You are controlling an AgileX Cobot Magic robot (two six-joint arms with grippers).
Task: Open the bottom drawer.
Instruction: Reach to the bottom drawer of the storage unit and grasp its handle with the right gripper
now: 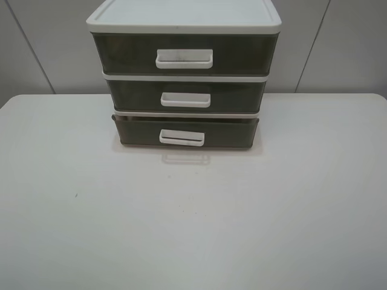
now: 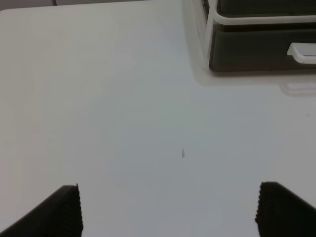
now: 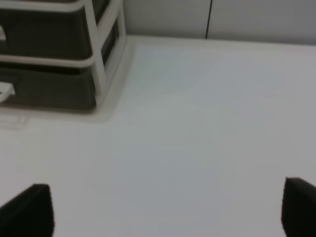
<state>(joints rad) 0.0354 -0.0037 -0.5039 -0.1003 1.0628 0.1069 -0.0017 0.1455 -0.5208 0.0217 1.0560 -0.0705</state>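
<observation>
- On the near side of the table [image 1: 193,241], both arms sit outside the high view. The left gripper [image 2: 168,212] has its fingers [image 2: 64,212] spread wide with nothing between them.
- The right gripper [image 3: 168,212] is the same: fingers [image 3: 29,212] set far apart, over bare tabletop.
- Toward the left edge, a small dark speck [image 1: 76,195] marks the surface. It is nowhere near your path.
- At the middle of the far edge stands the white-framed unit [image 1: 181,15]. The bottom drawer [image 1: 139,133] is its lowest tray, resting just above the tabletop. Its front looks a shade proud of the frame, though you cannot be sure.
- Its white loop handle [image 1: 182,138] sits low, and the middle drawer [image 1: 136,93] has a near-identical handle just above. Come in too high and you will likely hook the wrong one.
- The loop looks shallow, so a fingertip that enters at an angle may slip off.
- Nothing visibly anchors the unit. If the tray binds, a hard pull could drag the whole stack toward the near edge, or tip it.
</observation>
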